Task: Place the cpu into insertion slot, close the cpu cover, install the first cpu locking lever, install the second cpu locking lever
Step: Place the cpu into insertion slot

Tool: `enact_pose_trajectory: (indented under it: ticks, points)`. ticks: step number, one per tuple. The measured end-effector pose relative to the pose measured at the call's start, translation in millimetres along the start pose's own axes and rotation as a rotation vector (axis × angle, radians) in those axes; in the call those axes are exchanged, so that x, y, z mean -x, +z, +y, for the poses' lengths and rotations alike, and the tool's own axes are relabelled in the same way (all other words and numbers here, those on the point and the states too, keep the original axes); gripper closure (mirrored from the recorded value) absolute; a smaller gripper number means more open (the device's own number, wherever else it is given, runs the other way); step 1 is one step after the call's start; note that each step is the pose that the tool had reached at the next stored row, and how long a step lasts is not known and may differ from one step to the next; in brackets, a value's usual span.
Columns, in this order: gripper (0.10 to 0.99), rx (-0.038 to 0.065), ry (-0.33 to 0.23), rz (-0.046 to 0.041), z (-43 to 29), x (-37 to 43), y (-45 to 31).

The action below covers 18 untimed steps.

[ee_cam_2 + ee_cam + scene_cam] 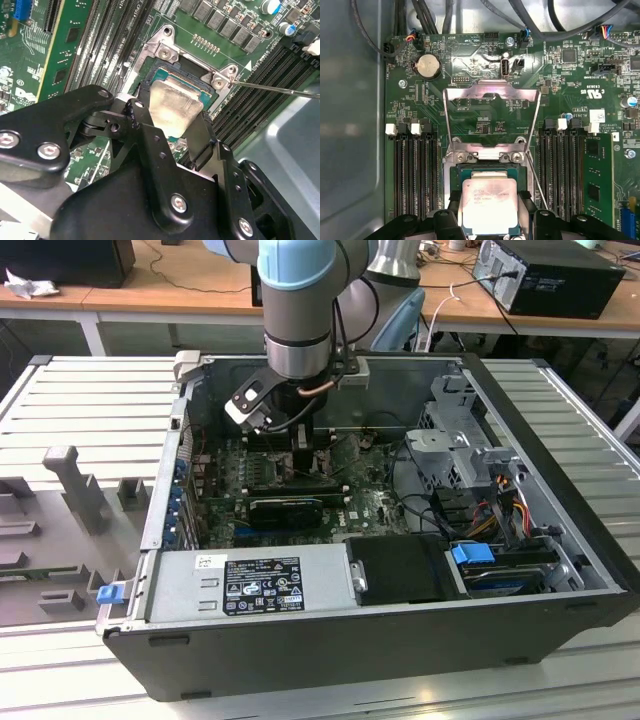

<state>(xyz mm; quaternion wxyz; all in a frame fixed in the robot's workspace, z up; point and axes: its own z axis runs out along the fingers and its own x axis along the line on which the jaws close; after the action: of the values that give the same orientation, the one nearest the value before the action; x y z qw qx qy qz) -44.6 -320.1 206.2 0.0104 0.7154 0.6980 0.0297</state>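
**Inspector:** Arm pose?

**Recorder:** Reading the exterior view as a clock face, the arm (300, 310) hangs in from twelve o'clock. Its last link is near vertical, with the wrist pointing straight down into the open computer case (400, 650). The case lies on its side on the slatted table (60, 400). The gripper (303, 440) sits low over the motherboard, at about eleven o'clock from the case's centre.

**Inspector:** Neighbours?

**Recorder:** The power supply (250, 580) is at six o'clock from the gripper and the drive cage (460, 450) at three o'clock. Both are well apart from it.

**Inspector:** Jaws?

**Recorder:** Clenched on the cpu (489, 207). In both wrist views the two black fingers (204, 132) press its opposite edges, and its silver top faces up between them.

**Inspector:** Location of the cpu?

**Recorder:** Directly over the insertion slot (161, 50), within its grey metal rim. I cannot tell whether it is fully seated or held just above the contacts.

**Inspector:** Cover?

**Recorder:** The cpu cover (490, 92) stands open, laid back from its hinge on the side away from the fingers. Green board shows through its cut-out centre. It is not touching the cpu.

**Inspector:** Levers?

**Recorder:** One locking lever (280, 88), a thin metal rod, stands free. It runs out from a corner of the slot across the memory slots (415, 175) and is not latched.

**Inspector:** Around the slot?

**Recorder:** Long black memory slots flank it on both sides.
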Motion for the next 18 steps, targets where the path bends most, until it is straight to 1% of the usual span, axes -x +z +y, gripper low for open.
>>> enact_pose_trajectory:
  ticks: [5, 9, 11, 12, 15, 18]
  points:
    - [0.557, -0.001, -0.001, 0.0029, -0.3, 0.1, 4.0]
    - [0.557, -0.001, -0.001, 0.0031, -0.3, 0.1, 4.4]
    - [0.545, -0.001, -0.001, 0.0031, -0.3, 0.1, 4.4]
    - [0.482, -0.001, -0.001, 0.0031, -0.3, 0.1, 4.4]
    - [0.482, -0.001, -0.001, 0.0039, -0.2, -0.3, 4.5]
    - [0.482, -0.001, -0.001, 0.0058, -0.4, -2.6, 4.6]
